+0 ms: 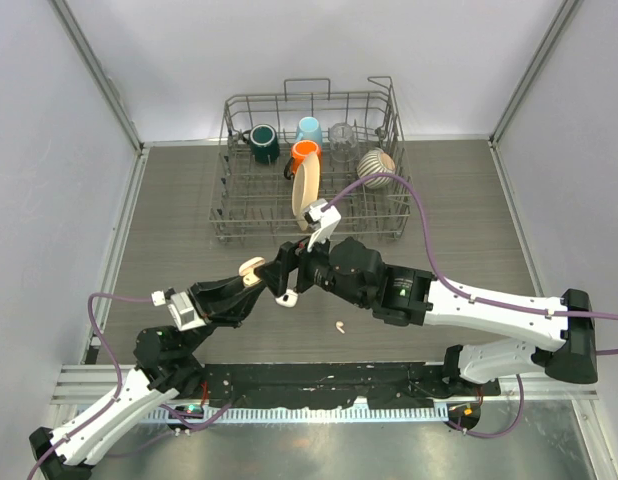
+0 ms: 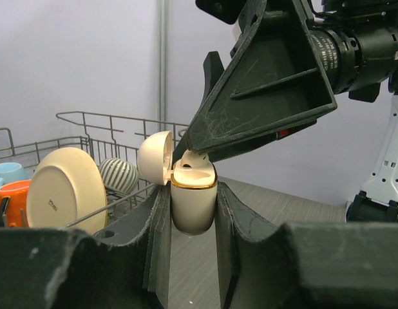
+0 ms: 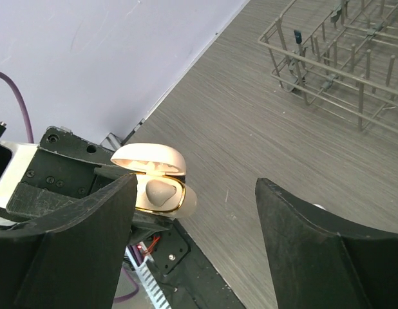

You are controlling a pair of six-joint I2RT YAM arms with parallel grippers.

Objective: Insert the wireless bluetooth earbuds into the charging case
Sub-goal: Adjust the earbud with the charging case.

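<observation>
My left gripper (image 1: 247, 275) (image 2: 192, 193) is shut on the cream charging case (image 2: 194, 206) (image 1: 252, 268) and holds it upright above the table. The lid (image 2: 154, 158) (image 3: 149, 156) is swung open. One earbud (image 3: 161, 192) sits in a well inside the gold-rimmed case (image 3: 186, 201). My right gripper (image 1: 294, 268) (image 3: 196, 183) hovers right over the case mouth, open, with nothing between its fingers. Another white earbud (image 1: 339, 325) lies on the table near the front. A small white curved piece (image 1: 286, 298) shows just below the grippers.
A wire dish rack (image 1: 309, 170) (image 3: 341, 58) stands at the back with mugs (image 1: 261, 143), a striped cup (image 1: 376, 163) and a cream plate (image 1: 305, 190) (image 2: 62, 190). Side walls close off left and right. The arm bases (image 1: 319, 385) run along the front edge.
</observation>
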